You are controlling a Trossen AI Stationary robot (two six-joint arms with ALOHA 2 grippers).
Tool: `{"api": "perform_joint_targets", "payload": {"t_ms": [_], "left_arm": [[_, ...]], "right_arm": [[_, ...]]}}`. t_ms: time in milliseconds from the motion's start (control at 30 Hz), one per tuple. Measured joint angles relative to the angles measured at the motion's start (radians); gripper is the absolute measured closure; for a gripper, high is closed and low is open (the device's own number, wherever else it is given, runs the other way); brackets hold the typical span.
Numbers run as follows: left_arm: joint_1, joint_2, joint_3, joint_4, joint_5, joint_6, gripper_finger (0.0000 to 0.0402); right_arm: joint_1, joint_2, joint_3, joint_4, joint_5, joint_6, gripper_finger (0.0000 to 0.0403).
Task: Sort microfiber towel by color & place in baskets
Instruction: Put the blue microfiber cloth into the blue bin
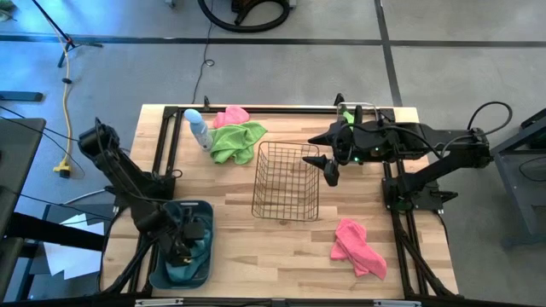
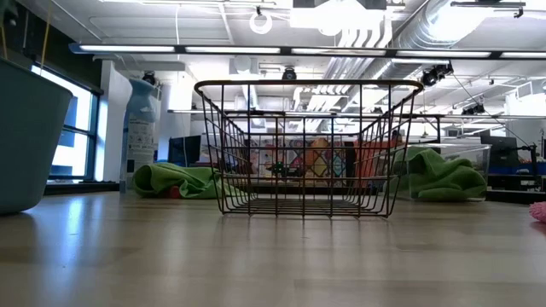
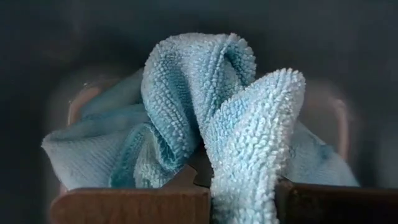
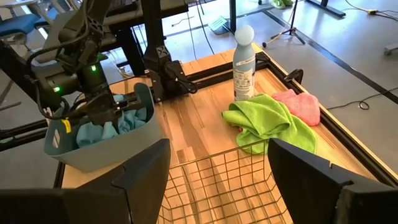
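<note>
Left gripper [image 1: 182, 245] was down inside the grey-blue tub [image 1: 205, 215] at the table's near-left corner, fingers pressed together on a blue towel [image 3: 205, 124]; the wrist view showed the cloth bunched up right against the fingers, with more blue towel lying in the tub around it. Right gripper [image 1: 329, 174] hung with fingers spread and nothing between them, over the far-right edge of the wire basket [image 1: 286, 179], which stood upright and empty mid-table. Green towel [image 1: 236, 141] lay crumpled on the far-left part of the table, a pink towel [image 1: 230, 116] touching its far side, spray bottle [image 1: 198, 130] standing just beside both. Second pink towel [image 1: 357, 247] lay on the near-right part of the table, well apart from the basket. Low view showed another green cloth [image 2: 439, 177] past the basket on the right side.
</note>
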Motion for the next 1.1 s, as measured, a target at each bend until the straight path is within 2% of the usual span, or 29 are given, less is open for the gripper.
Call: {"api": "perform_joint_targets", "payload": {"t_ms": [367, 667, 833, 1100], "left_arm": [[0.015, 0.000, -0.135, 0.188, 0.008, -0.025, 0.0401], [0.015, -0.001, -0.151, 0.202, -0.001, -0.026, 0.0376], [0.019, -0.027, -0.134, 0.184, 0.021, -0.018, 0.0336], [0.060, -0.112, 0.012, -0.036, 0.061, 0.073, 0.0242]], "right_arm": [[0.000, 0.000, 0.000, -0.006, 0.000, 0.002, 0.0136], [0.000, 0.000, 0.000, -0.010, 0.000, 0.001, 0.0136], [0.000, 0.000, 0.000, -0.010, 0.001, -0.001, 0.0136], [0.000, 0.000, 0.000, -0.010, 0.001, -0.008, 0.0136]]}}
